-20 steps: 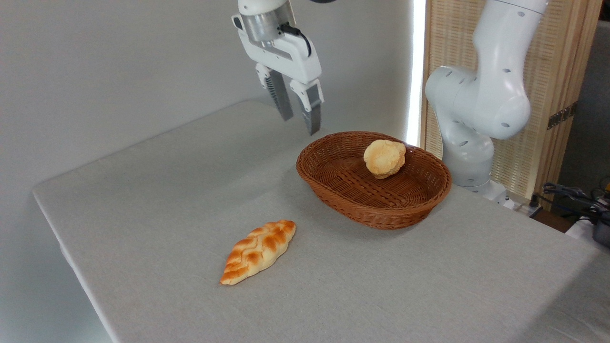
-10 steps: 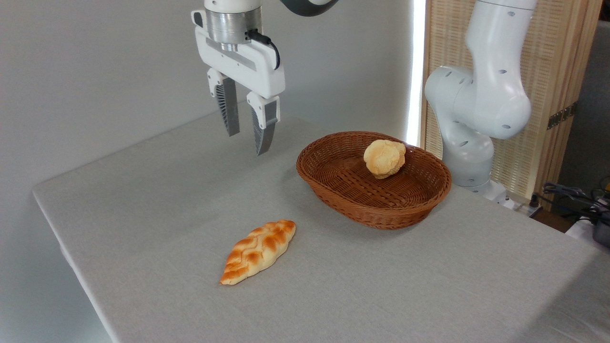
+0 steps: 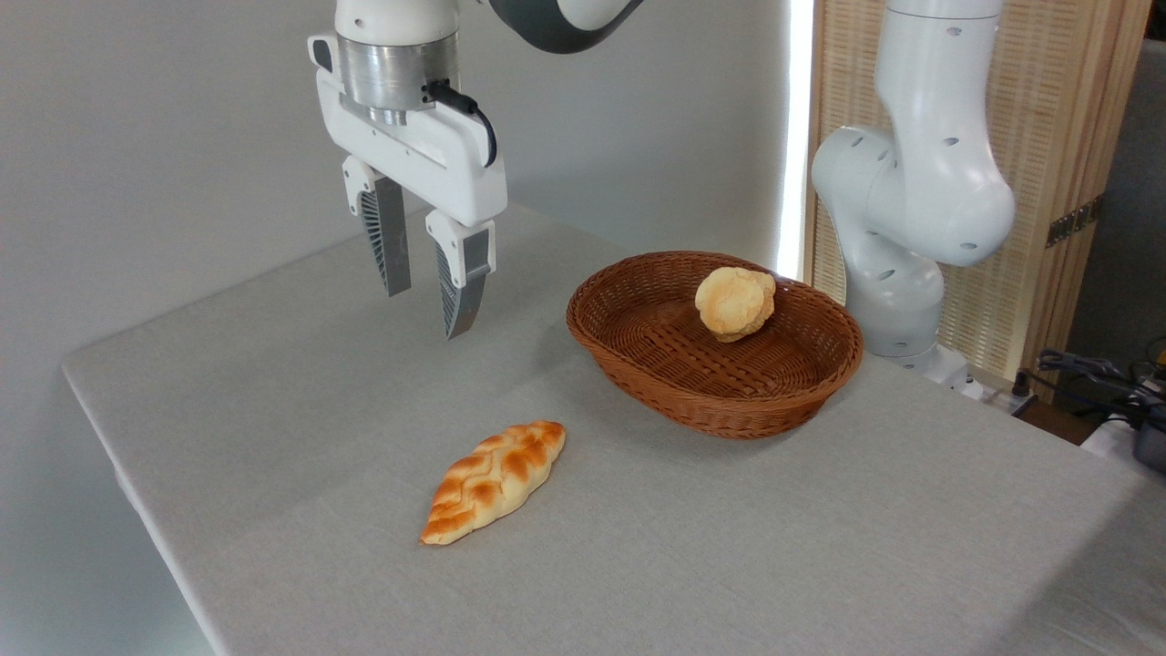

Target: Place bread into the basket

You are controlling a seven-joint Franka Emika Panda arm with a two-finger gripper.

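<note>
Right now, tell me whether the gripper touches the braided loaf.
Apart. The camera view shows the empty gripper hanging open above the table, the braided loaf lying clear below it.

Grey cloth-covered table [image 3: 820,547], wicker basket [image 3: 638,364] on it twd back right, braided loaf [image 3: 493,480] front-left of basket, apart from it.

Bare tabletop [image 3: 301,401] is lying under the pincer [image 3: 426,312], whose fingers are standing apart. The braided loaf [image 3: 494,480] is blocking the front, the basket [image 3: 638,364] the right, probably well clear.
</note>
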